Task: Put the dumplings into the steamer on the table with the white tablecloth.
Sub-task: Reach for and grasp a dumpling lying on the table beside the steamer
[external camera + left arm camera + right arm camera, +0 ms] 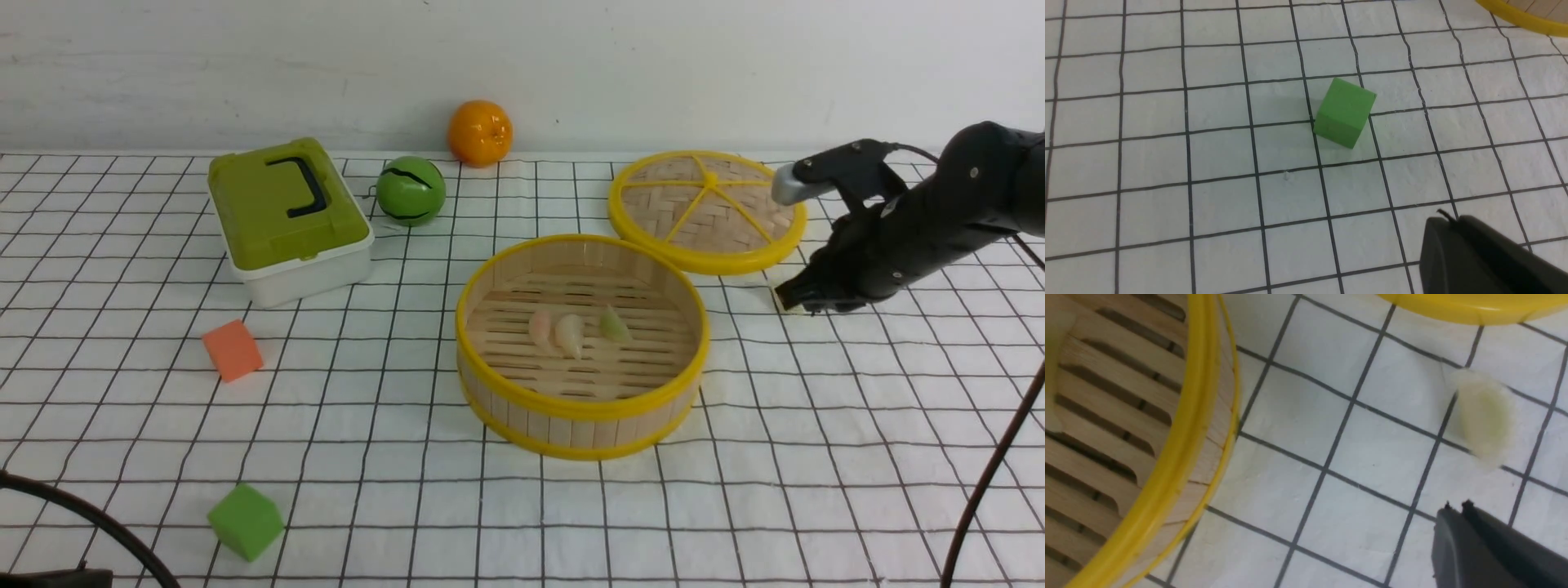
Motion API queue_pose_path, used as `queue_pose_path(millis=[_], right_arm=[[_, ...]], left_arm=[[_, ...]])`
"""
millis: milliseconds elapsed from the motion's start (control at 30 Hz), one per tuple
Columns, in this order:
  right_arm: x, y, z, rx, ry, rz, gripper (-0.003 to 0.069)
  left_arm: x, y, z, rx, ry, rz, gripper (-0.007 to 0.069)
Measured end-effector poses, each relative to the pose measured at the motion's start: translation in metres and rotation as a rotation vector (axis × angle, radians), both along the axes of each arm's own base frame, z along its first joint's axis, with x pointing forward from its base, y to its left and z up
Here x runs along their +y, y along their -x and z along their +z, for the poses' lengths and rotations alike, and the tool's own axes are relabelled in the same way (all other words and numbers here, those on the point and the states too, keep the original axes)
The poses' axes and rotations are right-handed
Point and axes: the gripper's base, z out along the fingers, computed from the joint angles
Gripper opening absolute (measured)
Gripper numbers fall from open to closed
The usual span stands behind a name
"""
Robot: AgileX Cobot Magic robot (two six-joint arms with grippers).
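The steamer (581,410) stands mid-table on the white tablecloth (816,457). Three dumplings lie on its slatted floor: two pinkish (540,327) (570,333) and one greenish (614,325). A fourth, pale greenish-yellow dumpling (1486,416) lies on the cloth to the right of the steamer, just in front of the lid. My right gripper (1457,506) is shut and empty, its tips a short way from that dumpling and not touching it. From the front, the right gripper (790,298) hangs low, to the right of the steamer. My left gripper (1447,220) is shut on nothing, near a green cube (1345,113).
The woven yellow-rimmed lid (707,211) lies behind the steamer on the right. A green and white box (287,216), a green ball (411,190) and an orange ball (480,132) sit at the back. An orange cube (233,349) and the green cube (245,521) lie at the left.
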Motion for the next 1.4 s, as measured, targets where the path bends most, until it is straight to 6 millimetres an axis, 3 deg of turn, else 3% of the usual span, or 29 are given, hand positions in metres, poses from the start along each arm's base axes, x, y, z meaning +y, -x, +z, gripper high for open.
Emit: queue_pose_path(millis=[200,367,533,667,767,833,933,1033,1200,1233,1267,1400], right_arm=[[0.008,0.005,0.012,0.017,-0.119,-0.003,-0.0016],[-0.003,-0.005,0.029,-0.073,-0.131,-0.038,-0.0016],[-0.031,-0.032,0.017,-0.082,-0.141,-0.11,-0.0015],[-0.042,-0.051,0.003,-0.077,-0.152,-0.149,0.0001],[-0.047,-0.071,-0.019,-0.073,-0.146,-0.163,0.0104],[-0.048,-0.076,-0.024,-0.079,-0.144,-0.166,0.0148],[-0.05,-0.089,-0.036,-0.115,-0.136,-0.184,0.03],[-0.051,-0.093,-0.048,-0.112,-0.125,-0.188,0.0351],[-0.05,-0.09,-0.059,-0.048,-0.117,-0.163,0.0289],[-0.05,-0.089,-0.061,-0.03,-0.11,-0.152,0.0214],[-0.05,-0.089,-0.061,-0.025,-0.111,-0.149,0.0185],[-0.047,-0.081,-0.05,0.031,-0.115,-0.115,0.0174]], left_arm=[[0.0,0.0,0.0,0.0,0.0,0.0,0.0022],[0.0,0.0,0.0,0.0,0.0,0.0,0.0027],[0.0,0.0,0.0,0.0,0.0,0.0,0.0031],[0.0,0.0,0.0,0.0,0.0,0.0,0.0037],[0.0,0.0,0.0,0.0,0.0,0.0,0.0039],[0.0,0.0,0.0,0.0,0.0,0.0,0.0039],[0.0,0.0,-0.005,0.003,-0.011,-0.005,0.0041],[0.0,0.0,-0.012,0.005,-0.013,-0.013,0.0043],[0.0,0.0,-0.012,-0.014,-0.02,-0.021,0.0047],[0.0,-0.001,-0.012,-0.022,-0.024,-0.023,0.0048],[0.0,-0.001,-0.011,-0.025,-0.023,-0.024,0.0049],[-0.001,-0.001,-0.011,-0.031,-0.022,-0.027,0.0054]])
